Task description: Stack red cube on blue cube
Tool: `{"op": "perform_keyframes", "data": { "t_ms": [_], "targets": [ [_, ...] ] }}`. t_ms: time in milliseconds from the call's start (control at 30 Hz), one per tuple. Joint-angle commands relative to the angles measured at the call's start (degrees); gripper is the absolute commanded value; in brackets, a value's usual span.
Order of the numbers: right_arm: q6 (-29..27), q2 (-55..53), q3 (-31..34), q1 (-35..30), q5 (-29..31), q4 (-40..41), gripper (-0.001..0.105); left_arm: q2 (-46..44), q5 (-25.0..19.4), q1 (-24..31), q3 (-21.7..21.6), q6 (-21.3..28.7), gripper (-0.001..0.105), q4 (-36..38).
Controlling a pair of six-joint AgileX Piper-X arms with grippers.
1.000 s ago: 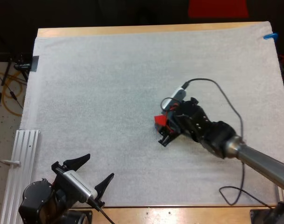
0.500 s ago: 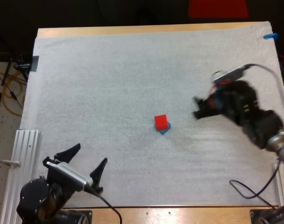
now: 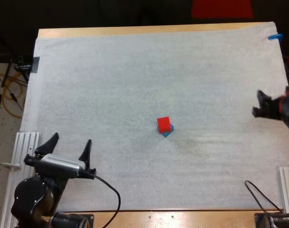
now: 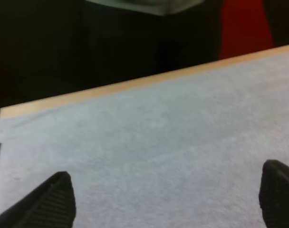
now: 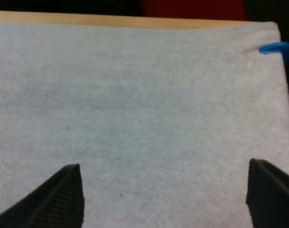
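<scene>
The red cube (image 3: 164, 124) rests on top of the blue cube (image 3: 167, 131) near the middle of the white mat (image 3: 135, 71); only a sliver of blue peeks out at its lower right. My left gripper (image 3: 70, 147) stands open at the mat's near left, far from the stack. My right gripper (image 3: 259, 103) is at the mat's right edge, well clear of the cubes, open with nothing between its fingers. In the left wrist view the gripper (image 4: 166, 194) has fingertips (image 4: 54, 199) wide apart over bare mat. In the right wrist view the gripper (image 5: 166, 190) is likewise spread.
A ribbed metal rail (image 3: 18, 166) lies along the table's left side beside my left arm. The wooden table edge (image 3: 135, 31) runs along the far side of the mat.
My right gripper let go of the red cube, leaving it on the blue cube, and drew back to the right edge. My left gripper swung slightly left.
</scene>
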Motion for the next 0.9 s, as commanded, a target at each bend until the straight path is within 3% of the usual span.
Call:
{"op": "perform_keyframes", "data": {
  "t_ms": [0,267,533,733,867],
  "targets": [
    [-0.6,-3.2,1.2,-0.3,-0.6,1.2,0.069,0.0,-2.2,0.1,-1.0,-0.1,0.076,-1.1],
    [-0.6,-18.7,7.7,-0.2,-0.5,6.5,0.069,-0.6,-1.7,0.1,-5.0,0.7,0.076,3.7],
    [0.7,-37.6,14.3,-0.2,-0.5,10.7,0.069,-10.5,5.7,0.1,-5.8,5.0,0.076,10.3],
    [1.4,-49.1,15.8,-0.2,-0.7,16.3,0.069,-18.5,6.1,0.1,-5.8,5.4,0.076,14.2],
    [1.2,-51.0,14.8,-0.2,-2.0,20.6,0.069,-18.4,7.9,0.1,-6.1,5.6,0.076,17.6]
  ]
}}
